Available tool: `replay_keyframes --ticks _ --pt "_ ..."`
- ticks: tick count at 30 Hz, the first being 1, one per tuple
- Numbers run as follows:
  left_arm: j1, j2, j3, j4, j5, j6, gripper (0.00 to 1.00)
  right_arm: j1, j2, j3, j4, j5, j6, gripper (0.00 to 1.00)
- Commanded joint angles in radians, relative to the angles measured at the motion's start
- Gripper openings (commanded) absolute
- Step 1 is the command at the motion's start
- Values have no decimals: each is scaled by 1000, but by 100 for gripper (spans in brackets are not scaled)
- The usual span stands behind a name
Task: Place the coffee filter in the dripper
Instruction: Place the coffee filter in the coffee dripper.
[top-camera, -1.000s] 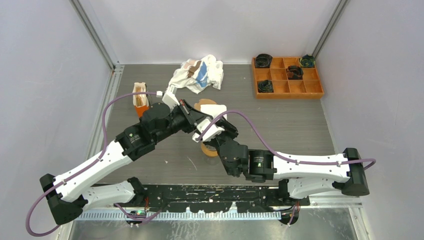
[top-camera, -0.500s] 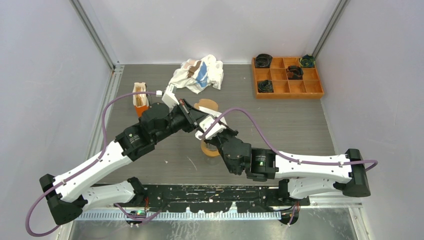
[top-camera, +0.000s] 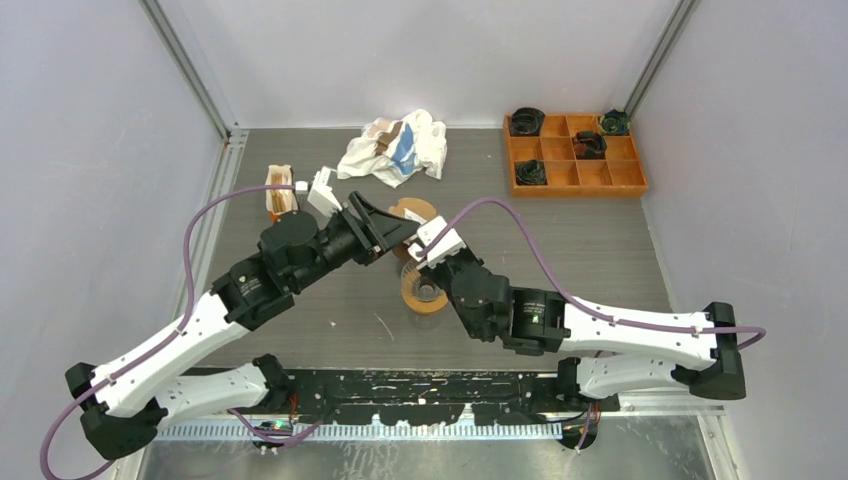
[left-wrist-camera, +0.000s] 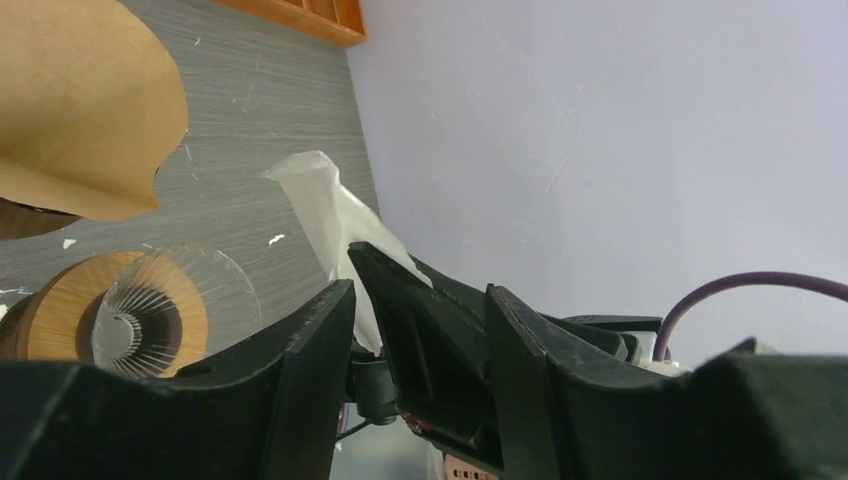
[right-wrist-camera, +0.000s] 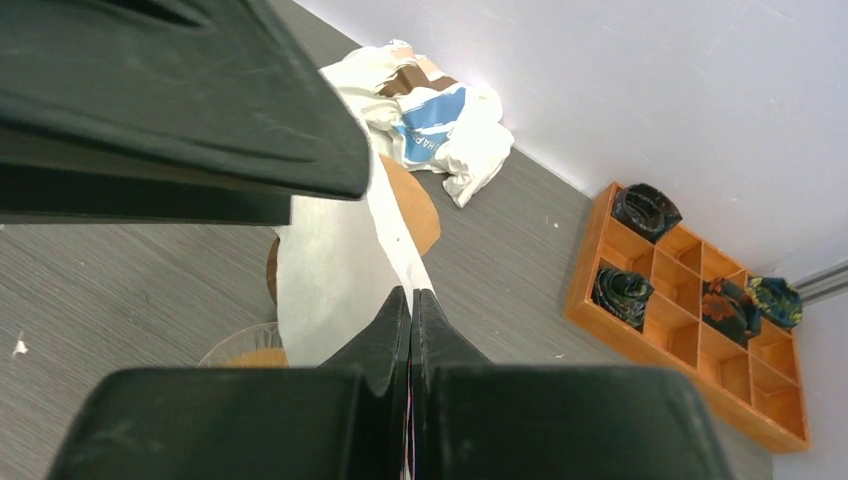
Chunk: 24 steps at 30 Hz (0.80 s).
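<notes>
**Filter pinched high up behind the dripper, not yet in it**

From the overhead view I see one grey table and two arms meeting near its middle. At the far right sits one orange tray of twelve compartments, with four dark bundles in it. One crumpled white bag with blue and brown print lies at the back, and one small orange box to the left.

There is one dripper, a wooden ring around ribbed clear glass. One brown paper piece lies just behind it.

The coffee filter is thin, white, slightly see-through and creased. The right gripper has its fingers pressed tight on its edge and holds it high in the air behind the dripper. The left gripper stands apart, gripping nothing — its fingers straddle the right one's.
</notes>
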Motion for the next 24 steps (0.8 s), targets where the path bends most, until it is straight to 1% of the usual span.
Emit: replay_keyframes --ticks 1,3,6,10,13,19,24 --pt "-5 -33 15 14 -1 43 55 -22 -31 83 -73 15 164 1" --pt "-5 -39 23 -5 8 59 57 -32 -33 100 -120 19 226 1" --pt "-5 -68 23 -48 4 79 58 -39 -37 125 -177 32 304 1" --pt "-5 -108 -11 -90 -34 79 58 -41 -37 130 -205 25 355 1" --pt "-5 -98 -14 -91 -20 74 59 -39 -21 134 -214 16 364 1" --pt "-7 -22 24 -91 23 87 60 -40 19 160 -231 5 375 1" --pt "-27 20 32 -90 3 97 62 -40 29 165 -229 -12 379 1"
